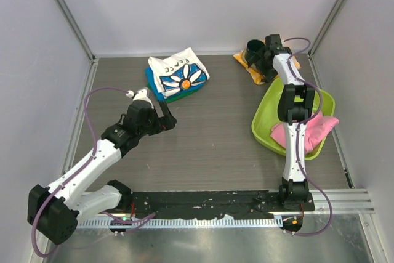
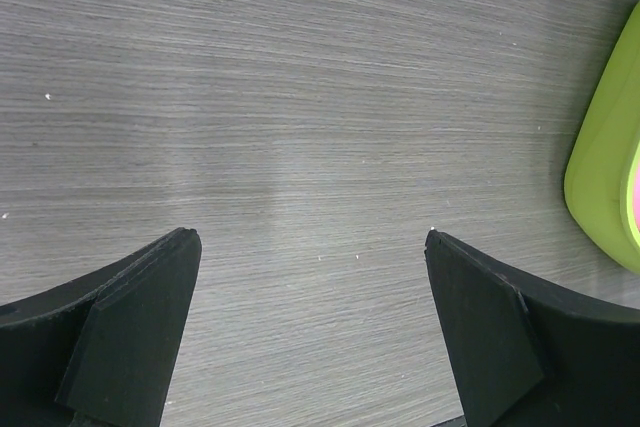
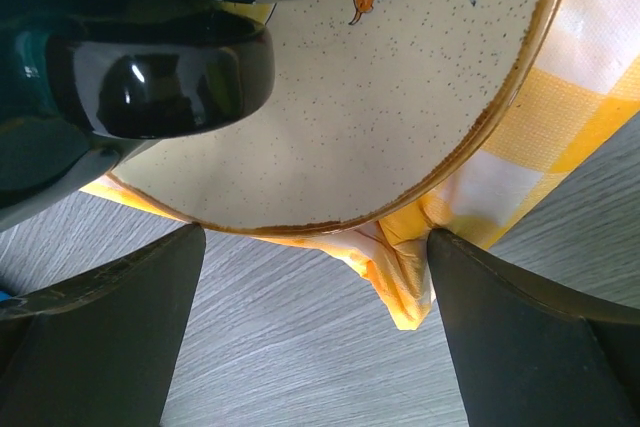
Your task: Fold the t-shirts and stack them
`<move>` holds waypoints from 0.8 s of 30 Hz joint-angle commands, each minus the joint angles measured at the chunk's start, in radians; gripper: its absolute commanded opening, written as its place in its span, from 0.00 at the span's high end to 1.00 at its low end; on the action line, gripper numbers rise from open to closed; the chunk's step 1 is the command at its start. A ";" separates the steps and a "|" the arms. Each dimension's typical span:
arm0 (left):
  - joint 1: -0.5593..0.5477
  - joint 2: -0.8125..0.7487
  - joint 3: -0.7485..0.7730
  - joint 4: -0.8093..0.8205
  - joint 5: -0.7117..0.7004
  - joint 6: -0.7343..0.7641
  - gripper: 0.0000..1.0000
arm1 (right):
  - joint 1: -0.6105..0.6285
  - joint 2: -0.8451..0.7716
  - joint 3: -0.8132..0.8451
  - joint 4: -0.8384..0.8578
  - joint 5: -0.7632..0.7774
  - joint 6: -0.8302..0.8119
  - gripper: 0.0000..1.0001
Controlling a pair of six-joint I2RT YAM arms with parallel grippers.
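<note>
Right claw (image 3: 315, 237) wide open, empty, over plate (image 3: 400, 97); left claw (image 2: 310, 237) likewise, but over bare table. Pinch pink t-shirt (image 1: 320, 126) edge, centre-right tray (image 1: 268, 108).

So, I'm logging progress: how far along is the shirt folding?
Done: the daisy shirt lies folded atop the blue and green shirts. In hand: nothing; the left end effector and right end effector are open, empty. Left: the pink shirt, crumpled in the green tray.

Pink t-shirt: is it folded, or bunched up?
Bunched up, not folded. In the top view the pink t-shirt lies as a rumpled heap inside the green tray, with no flat, squared edges.
</note>
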 commanded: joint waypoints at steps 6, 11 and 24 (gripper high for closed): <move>0.009 0.004 -0.001 0.068 0.047 0.008 0.00 | -0.013 -0.113 -0.239 0.308 0.130 -0.104 0.00; 0.010 0.000 -0.010 0.075 0.054 0.014 0.00 | 0.079 -0.257 -0.265 0.350 0.132 -0.186 0.00; 0.009 0.029 -0.024 0.154 0.169 -0.009 0.00 | 0.196 -0.602 -0.438 0.224 0.259 -0.347 0.00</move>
